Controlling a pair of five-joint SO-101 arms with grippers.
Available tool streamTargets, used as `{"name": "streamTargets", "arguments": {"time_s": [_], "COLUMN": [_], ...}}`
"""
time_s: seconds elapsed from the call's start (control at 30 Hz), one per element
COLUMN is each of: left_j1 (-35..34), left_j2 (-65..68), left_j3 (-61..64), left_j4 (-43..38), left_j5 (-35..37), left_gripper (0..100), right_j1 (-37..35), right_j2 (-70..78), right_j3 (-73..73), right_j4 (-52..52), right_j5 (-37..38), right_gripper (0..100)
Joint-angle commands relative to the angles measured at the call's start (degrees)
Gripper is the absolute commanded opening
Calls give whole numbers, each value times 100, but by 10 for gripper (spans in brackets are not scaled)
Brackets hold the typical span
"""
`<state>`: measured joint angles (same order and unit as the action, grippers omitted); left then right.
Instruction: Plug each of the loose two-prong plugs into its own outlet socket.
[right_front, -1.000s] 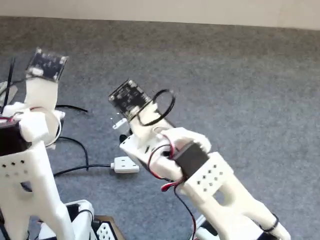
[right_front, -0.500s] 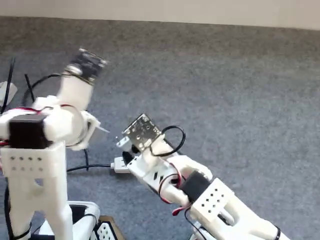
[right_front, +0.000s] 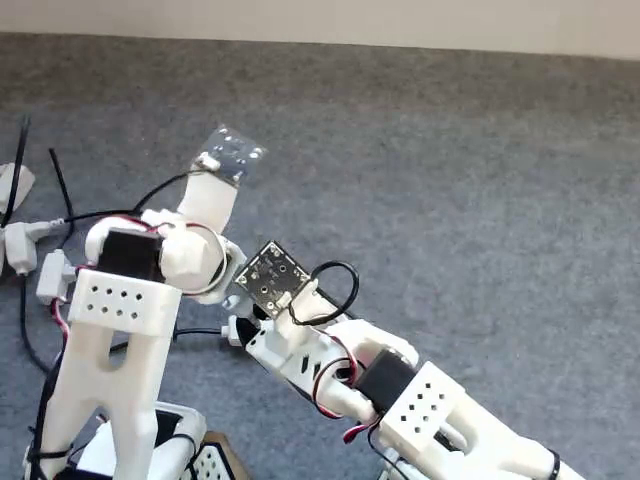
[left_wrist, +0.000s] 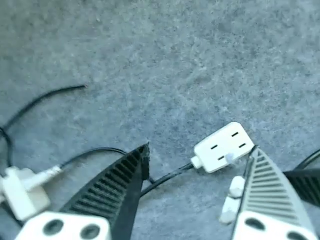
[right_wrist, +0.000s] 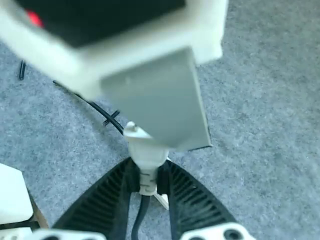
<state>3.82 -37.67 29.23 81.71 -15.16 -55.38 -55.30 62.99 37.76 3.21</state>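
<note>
The right gripper (right_wrist: 146, 170) is pinched tight on a white two-prong plug (right_wrist: 145, 152). The plug's long axis runs in line with the fingers, its cord trailing back toward the wrist. The left gripper (left_wrist: 200, 147) gapes wide and holds nothing, poised over the white outlet socket (left_wrist: 222, 147). In the high view the socket lies lower left of centre, with its black cord running left.

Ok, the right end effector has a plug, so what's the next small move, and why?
Probably ease the left end effector down and close on the outlet socket. It is open above the loose socket, and the right end effector grips a plug.
</note>
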Motion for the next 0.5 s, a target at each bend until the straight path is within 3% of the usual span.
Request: {"name": "streamTargets", "arguments": {"time_s": [0.0,0.27,0.47], "left_j1": [22,-708,-664], "left_j2": [-629,-1859,-1921], "left_j3": [708,2914,3670], "left_j4": [-387,-1996,-2532], "left_j5": [9,9,9], "left_gripper": [300,297,296], "right_j1": [497,1095,1095], "right_j2": [-198,-198,-163], "right_j3": [-136,-1376,-1807], "right_j4": [233,1402,1789], "right_j5": [-44,-9,0], "right_gripper": [5,5,5]}}
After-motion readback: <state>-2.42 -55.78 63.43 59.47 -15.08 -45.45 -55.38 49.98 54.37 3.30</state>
